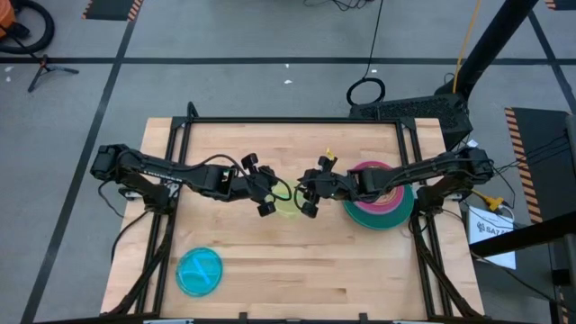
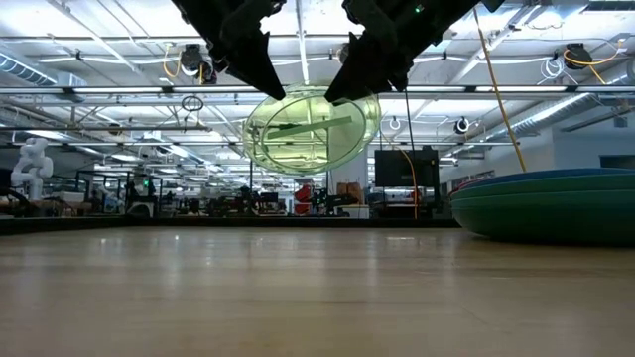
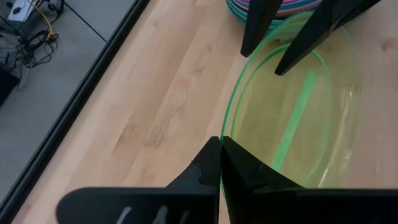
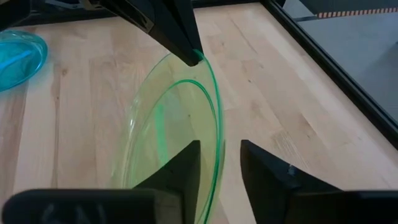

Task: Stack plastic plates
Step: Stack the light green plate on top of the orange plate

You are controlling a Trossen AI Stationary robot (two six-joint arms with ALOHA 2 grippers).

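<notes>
A small see-through lime plate (image 1: 286, 203) hangs in the air over the middle of the table, tilted steeply; it also shows in the low view (image 2: 311, 129). My left gripper (image 3: 221, 144) is shut on its left rim. My right gripper (image 4: 219, 148) is open at the opposite rim, one finger on each side of the edge. A stack of plates (image 1: 379, 202), pink and magenta over teal and dark green, rests on the table just right of my right gripper. A cyan plate (image 1: 200, 272) lies flat near the table's near left corner. My left gripper pinches the lime plate's rim (image 3: 226, 127) between its two fingers, coming from the table's left and slanting down. The plate is lifted clear of the table and tilted, its far rim pointing toward my right gripper. My right gripper stands astride the opposite rim (image 4: 217, 163) from the table's right; I cannot tell whether a finger touches it.
The stack's teal and green edges (image 2: 551, 203) fill the right of the low view. Bare wood lies beneath the held plate and toward the near edge. A black frame runs along the table's edges (image 4: 311, 46). The cyan plate (image 4: 18, 55) sits far to the left.
</notes>
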